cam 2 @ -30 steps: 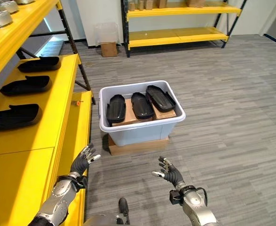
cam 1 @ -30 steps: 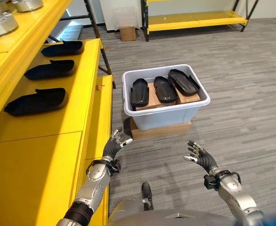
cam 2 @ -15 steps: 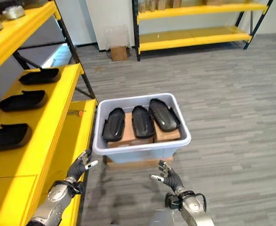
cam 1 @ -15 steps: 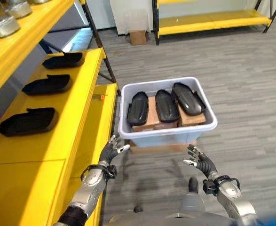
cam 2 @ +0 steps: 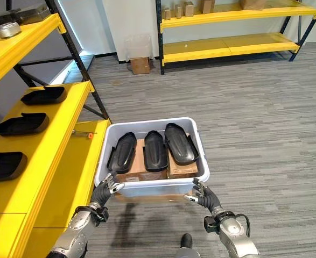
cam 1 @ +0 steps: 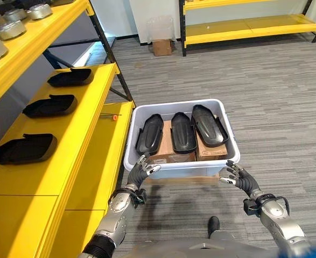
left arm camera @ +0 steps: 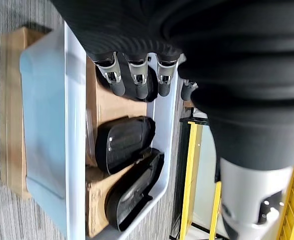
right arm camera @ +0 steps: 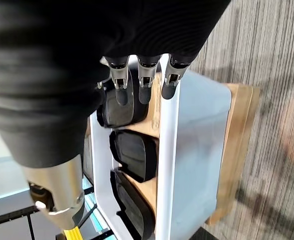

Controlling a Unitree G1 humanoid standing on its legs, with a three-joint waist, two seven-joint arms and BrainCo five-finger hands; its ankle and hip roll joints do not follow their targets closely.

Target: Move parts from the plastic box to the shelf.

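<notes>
Left eye view: the plastic box (cam 1: 179,164) has been closed on; left hand (cam 1: 143,171) and right hand (cam 1: 238,179) are held open-fingered at its near rim; parts (cam 1: 183,131) remain unpicked.

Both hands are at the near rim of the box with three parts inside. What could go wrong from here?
1. The black parts lie loose and tilted on cardboard boxes inside the plastic box, close together; lifting one may drag its neighbour.
2. Both the left hand and right hand, open, hover at the near rim; a bump could shift the box on its wooden base.
3. The shelf already holds three parts, so placing space looks limited at its far end only.
</notes>
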